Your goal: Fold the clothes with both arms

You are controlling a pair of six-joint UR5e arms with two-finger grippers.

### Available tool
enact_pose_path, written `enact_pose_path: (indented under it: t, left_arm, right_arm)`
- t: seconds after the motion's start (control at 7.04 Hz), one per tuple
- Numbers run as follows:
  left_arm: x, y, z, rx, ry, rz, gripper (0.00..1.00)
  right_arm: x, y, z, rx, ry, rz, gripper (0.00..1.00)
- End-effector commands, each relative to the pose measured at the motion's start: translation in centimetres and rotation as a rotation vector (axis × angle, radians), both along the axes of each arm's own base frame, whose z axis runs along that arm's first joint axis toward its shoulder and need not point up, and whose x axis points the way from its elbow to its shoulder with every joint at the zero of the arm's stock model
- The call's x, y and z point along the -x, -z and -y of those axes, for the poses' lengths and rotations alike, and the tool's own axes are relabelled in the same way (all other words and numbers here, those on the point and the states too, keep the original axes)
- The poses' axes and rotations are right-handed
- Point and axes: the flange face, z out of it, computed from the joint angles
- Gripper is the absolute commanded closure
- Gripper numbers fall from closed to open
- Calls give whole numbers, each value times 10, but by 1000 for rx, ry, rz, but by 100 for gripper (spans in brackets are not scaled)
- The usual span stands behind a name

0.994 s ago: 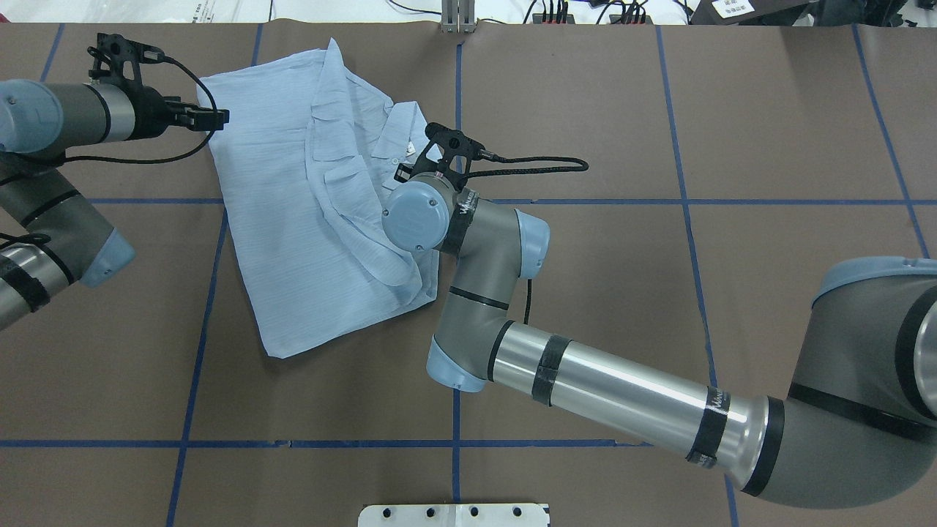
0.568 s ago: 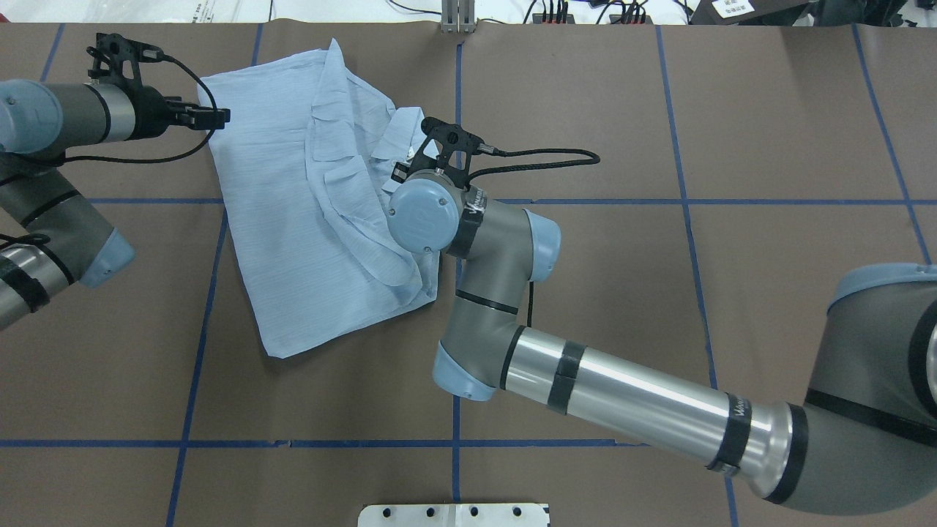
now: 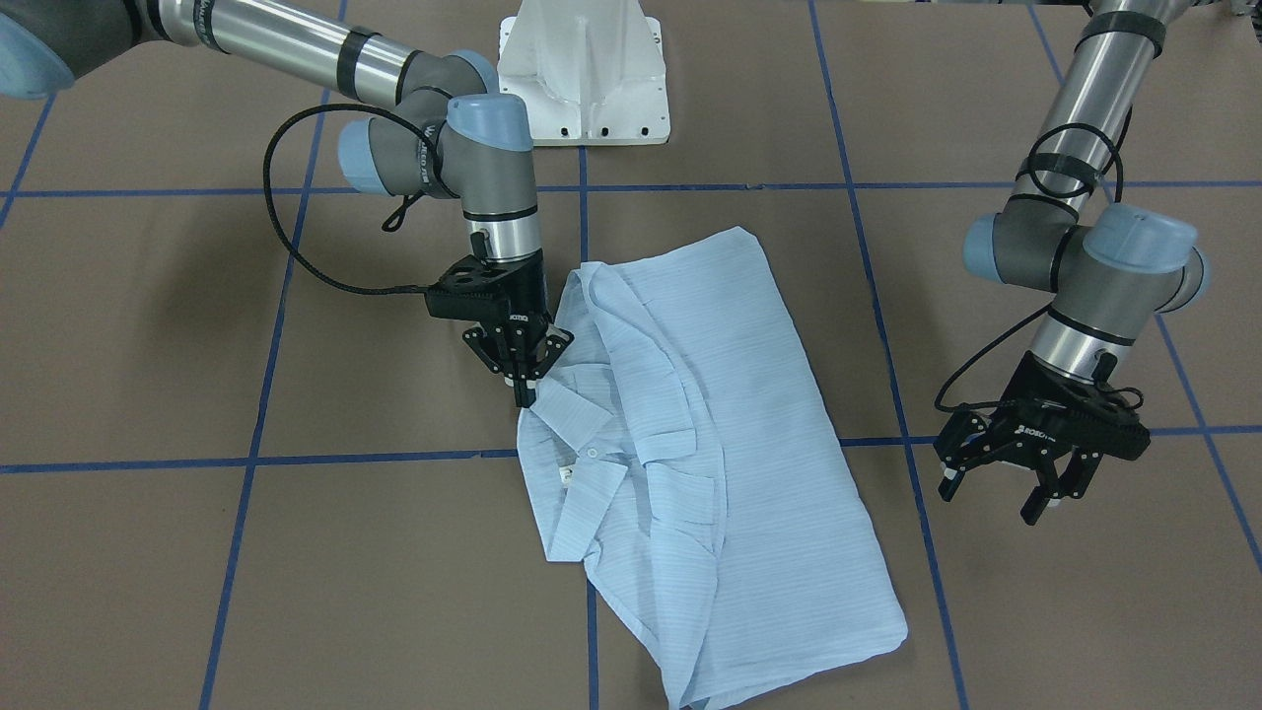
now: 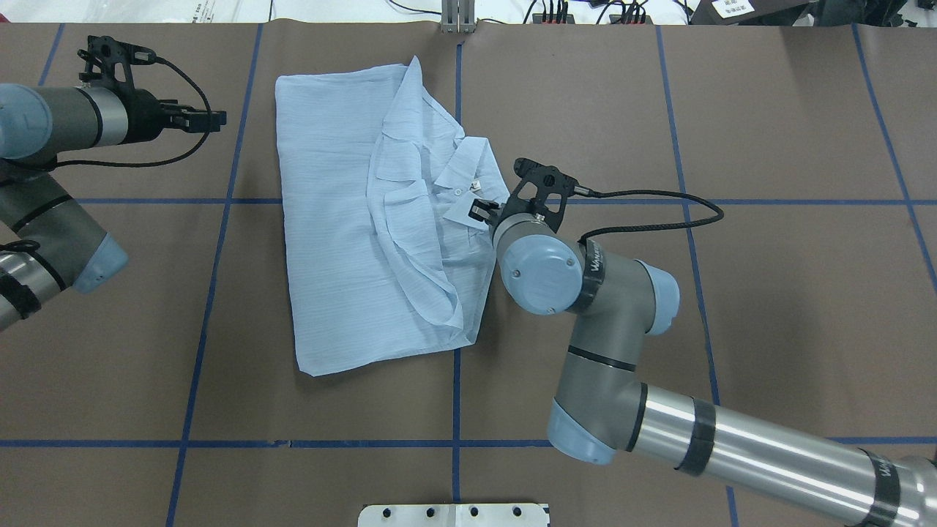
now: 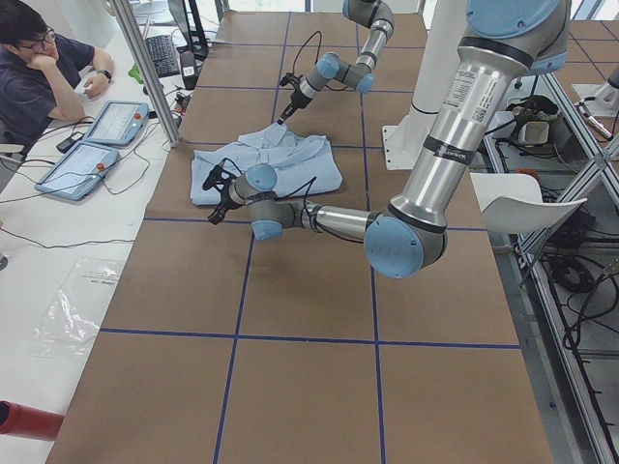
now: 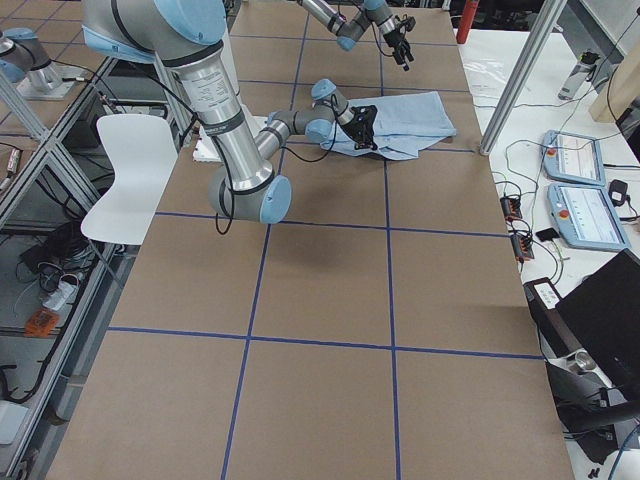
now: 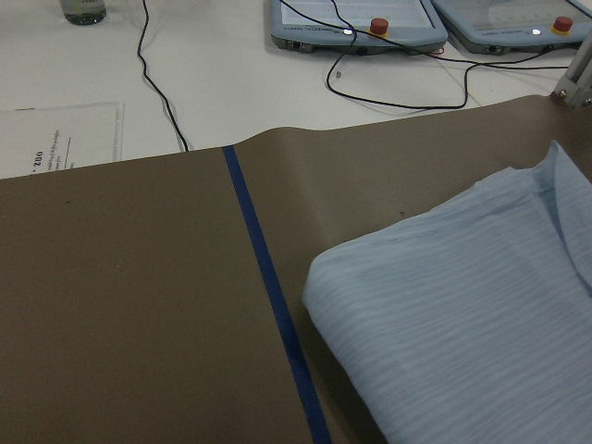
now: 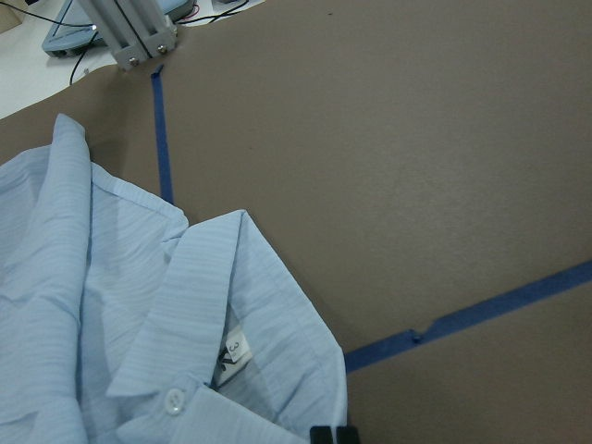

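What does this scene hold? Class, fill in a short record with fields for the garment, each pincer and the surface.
garment: light-blue pinstriped button-up shirt, partly folded, lying flat
collar: on the right arm's side, with a white button and neck label showing
right pincer: pointing down, shut on the shirt's edge by the collar
left pincer: open, empty, apart from the shirt
surface: table covered in brown, with a blue tape grid
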Motion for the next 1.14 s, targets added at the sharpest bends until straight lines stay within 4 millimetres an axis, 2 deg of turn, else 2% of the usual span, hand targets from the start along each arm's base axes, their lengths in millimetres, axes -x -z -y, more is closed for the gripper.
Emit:
enact_pose_path:
  t: [0.0,0.14,0.28,0.43,0.57,0.71,0.85,0.99]
  left_arm:
    - [-1,-1,-1,1,-2,1,0]
    - [-1,0,-1,0,-2,0,0]
    - [-1,0,-1,0,-2,0,0]
    - [-1,0,-1,0,-2,0,0]
    - [-1,0,-1,0,-2,0,0]
    - [-1,0,-1,0,-2,0,0]
    - [-1,0,-1,0,-2,0,0]
    - [-1,0,-1,0,-2,0,0]
  right_arm:
    - [-46,-47,-32,-16,-20,-35,100]
    - [-58,-70,-37,-7,-27,-65,100]
    - [-62,-82,-39,-2,-28,-81,100]
    - [-67,-84,-41,-3,-31,-79,100]
    - [-69,-79,-44,-8,-28,-70,69]
    - [-62,-77,-49,-24,-23,-84,1]
    - [-62,-65,-50,-44,10,-86,0]
    - [-74,-56,-35,-75,91,-142,0]
